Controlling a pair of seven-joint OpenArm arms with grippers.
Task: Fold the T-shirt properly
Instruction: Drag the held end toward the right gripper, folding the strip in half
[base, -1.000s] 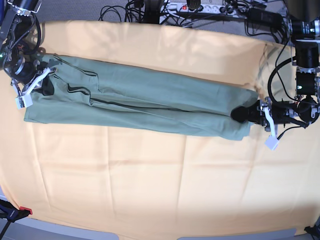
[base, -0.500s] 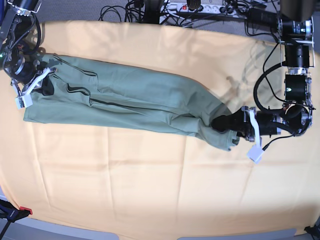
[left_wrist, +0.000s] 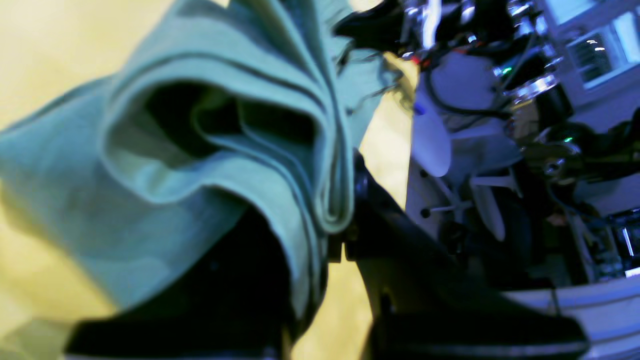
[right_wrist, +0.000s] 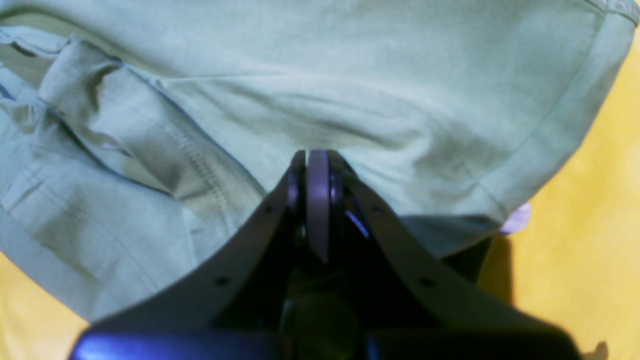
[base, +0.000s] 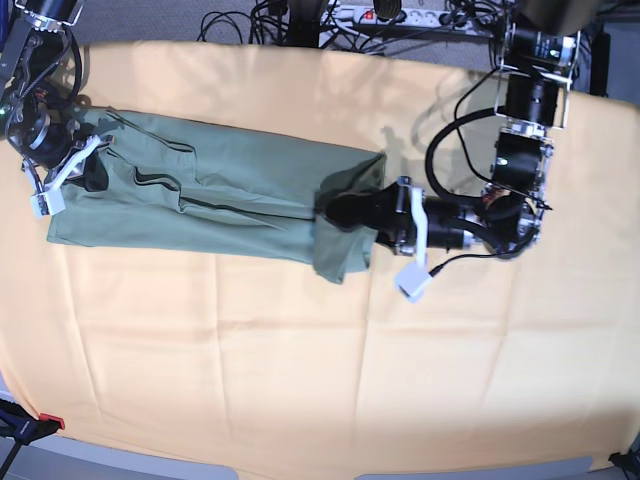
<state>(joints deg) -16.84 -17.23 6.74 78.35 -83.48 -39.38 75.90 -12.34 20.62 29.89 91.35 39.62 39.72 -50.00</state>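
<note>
Tangling cables (base: 300, 20) beyond yellow-orange cloth (base: 300, 370)

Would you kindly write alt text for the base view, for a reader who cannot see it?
The left gripper holds one end of the sage-green T-shirt, bunched toward the middle of the yellow-orange cloth. The right gripper pins the opposite end.
</note>
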